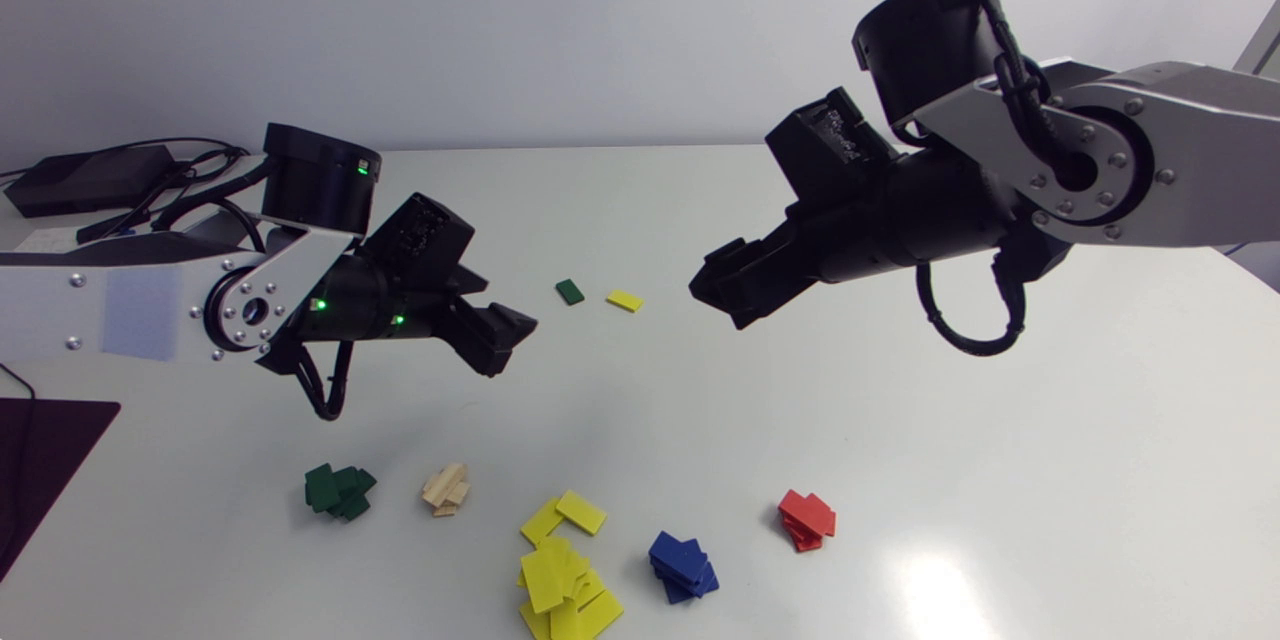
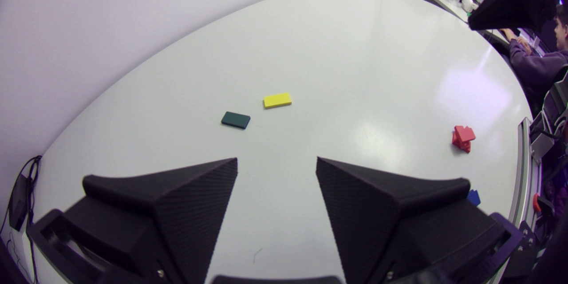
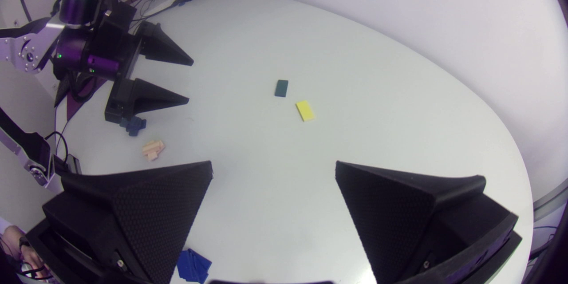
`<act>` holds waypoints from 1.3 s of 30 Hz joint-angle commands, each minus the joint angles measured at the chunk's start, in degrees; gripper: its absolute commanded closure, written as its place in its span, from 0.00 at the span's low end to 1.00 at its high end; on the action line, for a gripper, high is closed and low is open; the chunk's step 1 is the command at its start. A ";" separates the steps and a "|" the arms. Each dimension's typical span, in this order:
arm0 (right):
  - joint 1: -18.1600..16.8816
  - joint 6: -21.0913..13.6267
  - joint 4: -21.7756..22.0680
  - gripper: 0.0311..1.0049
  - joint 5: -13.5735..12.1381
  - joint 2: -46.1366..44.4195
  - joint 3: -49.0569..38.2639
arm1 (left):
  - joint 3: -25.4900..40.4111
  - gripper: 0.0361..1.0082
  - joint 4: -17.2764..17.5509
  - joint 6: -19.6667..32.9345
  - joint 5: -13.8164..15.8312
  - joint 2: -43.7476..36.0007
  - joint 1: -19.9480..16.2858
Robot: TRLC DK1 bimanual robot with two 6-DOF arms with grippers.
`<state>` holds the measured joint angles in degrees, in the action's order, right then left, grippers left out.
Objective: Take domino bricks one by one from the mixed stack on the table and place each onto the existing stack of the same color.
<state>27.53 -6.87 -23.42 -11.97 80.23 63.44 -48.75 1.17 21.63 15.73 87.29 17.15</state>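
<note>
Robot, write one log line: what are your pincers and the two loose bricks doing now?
left pincer open, empty | right pincer open, empty | green brick and yellow brick lying flat, apart, untouched

No text, number or sign can be read in any view. The pale rectangular patch [image 1: 141, 314] on the silver link of the left arm [image 1: 50, 310] is the only label-like thing, and no print on it is legible
</note>
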 commanded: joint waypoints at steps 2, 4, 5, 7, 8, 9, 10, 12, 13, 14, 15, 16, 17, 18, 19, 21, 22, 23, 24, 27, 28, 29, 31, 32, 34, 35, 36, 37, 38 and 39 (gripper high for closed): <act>0.68 0.46 0.57 0.03 0.37 2.74 -1.65 | -11.98 0.08 -4.16 4.30 4.49 17.74 -4.05; 0.68 0.46 0.57 0.03 0.37 3.09 -1.74 | -12.07 0.08 -4.16 4.30 4.66 17.92 -3.96; 0.86 0.63 0.66 0.03 0.37 3.18 -1.83 | -11.80 0.08 -4.07 4.30 4.66 17.74 -4.05; 0.86 0.63 0.74 0.03 0.37 4.15 -1.13 | -11.19 0.08 -4.07 4.56 5.02 16.86 -4.05; 0.77 0.55 0.83 0.03 0.37 4.41 -0.95 | -11.28 0.08 -4.07 4.48 5.02 16.78 -4.05; 0.95 0.63 1.01 0.03 0.37 4.59 -0.95 | -11.28 0.08 -4.07 4.56 5.02 16.69 -4.14; 1.21 0.72 1.18 0.03 0.37 4.85 -0.95 | -11.28 0.08 -3.98 4.65 5.19 16.60 -4.40; 1.30 0.81 1.36 0.03 0.37 5.47 -0.77 | -11.45 0.08 -3.98 5.00 5.46 16.78 -4.75; 1.30 0.72 1.36 0.03 0.37 5.56 -0.77 | -11.72 0.08 -3.89 5.27 5.46 17.04 -4.75; 1.39 0.72 1.45 0.03 0.37 5.73 -0.77 | -11.89 0.08 -3.98 5.62 5.46 17.30 -4.84; 1.65 0.81 1.53 0.03 0.37 5.73 -0.95 | -11.89 0.08 -4.07 6.15 5.54 17.66 -5.02; 1.65 0.81 1.62 0.03 0.37 5.73 -1.04 | -12.24 0.08 -4.33 6.50 5.54 18.18 -5.11; 1.65 0.81 1.62 0.03 0.37 5.64 -1.04 | -12.60 0.08 -4.77 7.02 5.46 19.06 -5.11; 1.65 0.81 1.62 0.03 0.37 5.56 -1.13 | -13.04 0.08 -5.12 7.46 5.54 19.85 -5.28; 1.65 0.81 1.62 0.03 0.28 5.38 -1.21 | -13.65 0.08 -5.12 7.99 5.81 20.73 -5.55; 1.74 0.90 1.62 0.03 0.28 5.03 -1.56 | -14.44 0.08 -5.12 8.96 7.39 22.14 -6.07; 1.74 0.90 1.62 0.03 0.37 4.76 -1.74 | -14.71 0.08 -5.21 9.75 8.00 22.84 -6.07; 1.74 0.90 1.62 0.03 0.37 4.59 -1.92 | -15.23 0.08 -5.30 10.36 8.36 23.72 -6.07; 1.74 0.90 1.62 0.03 0.28 4.32 -2.09 | -15.76 0.08 -5.21 10.54 8.97 24.42 -6.07; 1.74 0.90 1.62 0.03 0.28 3.62 -2.71 | -17.17 0.08 -5.12 12.03 11.26 26.62 -5.98; 1.74 0.90 1.62 0.03 0.28 3.45 -2.97 | -18.04 0.08 -4.68 12.30 11.78 27.50 -6.07; 1.74 0.90 1.71 0.03 0.28 3.18 -3.15 | -18.92 0.08 -3.89 12.56 12.75 28.29 -6.07; 1.65 0.81 1.97 0.03 0.28 2.74 -3.76 | -20.24 0.08 -2.14 14.32 14.24 29.35 -6.07; 1.56 0.81 2.06 0.03 0.28 2.57 -4.03 | -21.12 0.08 -1.52 14.41 14.86 30.05 -5.98; 1.30 0.72 2.33 0.03 0.10 2.48 -4.38 | -22.70 0.08 0.32 15.46 15.83 31.45 -5.98; 1.12 0.72 2.41 0.03 0.01 2.48 -4.55 | -23.41 0.08 0.68 15.73 16.09 32.16 -5.98; 1.04 0.63 2.50 0.03 -0.07 2.48 -4.55 | -24.02 0.08 1.12 15.99 16.18 32.68 -5.98; 0.95 0.63 2.77 0.03 -0.25 2.48 -4.64 | -24.81 0.08 1.47 16.34 16.18 33.48 -5.98; 0.95 0.63 2.77 0.03 -0.25 2.48 -4.73 | -25.87 0.08 2.17 16.52 16.18 34.44 -6.07; 0.95 0.63 2.77 0.03 -0.34 2.48 -4.64 | -26.83 0.08 2.61 16.60 16.18 35.23 -6.07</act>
<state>28.88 -6.87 -21.12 -12.03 83.40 60.23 -73.14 2.81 36.42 31.29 119.81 11.31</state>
